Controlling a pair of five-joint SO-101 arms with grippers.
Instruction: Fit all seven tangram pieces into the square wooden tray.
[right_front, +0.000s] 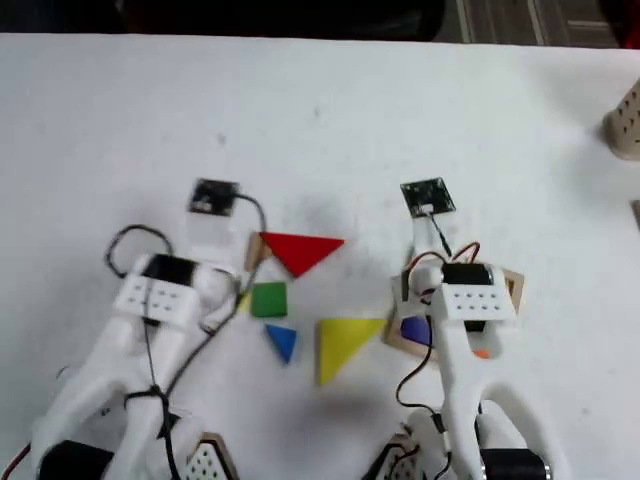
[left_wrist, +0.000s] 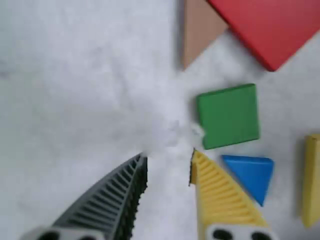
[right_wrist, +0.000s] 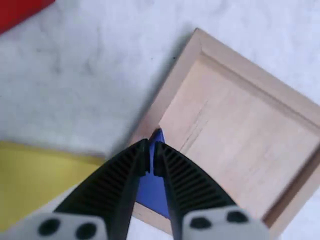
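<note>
Hovering over white table (right_front: 320, 120) | left gripper (left_wrist: 168, 156) parted | right gripper (right_wrist: 151, 144) shut, empty, above blue piece (right_wrist: 150, 192) in tray (right_wrist: 240, 145)

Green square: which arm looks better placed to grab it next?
Left, probably. The left gripper, open, sits right beside the green square, while the right gripper is shut, empty, over a blue piece in the wooden tray.

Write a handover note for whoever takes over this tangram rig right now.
Left gripper: open, empty, over the table beside the green square.
Right gripper: shut, empty, over a blue piece at the edge of the wooden tray.
Done: blue piece in the tray.
Left: seat it, then bring the red triangle, tan piece, green square, small blue triangle and yellow triangle from the table.
</note>
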